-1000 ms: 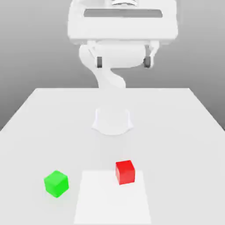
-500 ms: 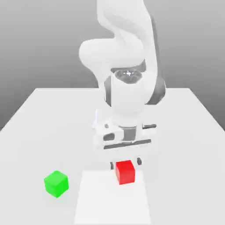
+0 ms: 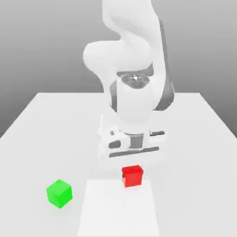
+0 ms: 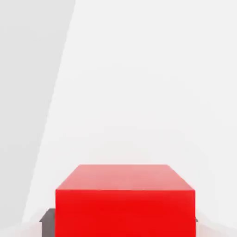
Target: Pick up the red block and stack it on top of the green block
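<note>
Toward the exterior view's left, the small bright-green matte cube (image 3: 59,193) sits alone on the pale grey table (image 3: 41,134), well apart from everything else. Just to its right on the tabletop lies a lighter white rectangular patch (image 3: 118,210), flat and bare.

At the far edge of that patch, near the middle of the exterior view, is the small bright-red matte cube (image 3: 132,176). The white robot arm (image 3: 132,69) comes down from above, and its gripper (image 3: 132,170) is lowered right over this cube, the hand body covering the cube's upper edge. The fingers are closed against the red cube's sides, clamped on it.

None of the things here is a container; the green cube rests in the open, and the red one is held just above the table.

The hand view brings the red cube (image 4: 125,203) very close, showing its top face and one side face, with a dark finger pad (image 4: 47,220) pressed beside it low at one edge. The exterior view gives the green cube, the arm and the layout of the table.
</note>
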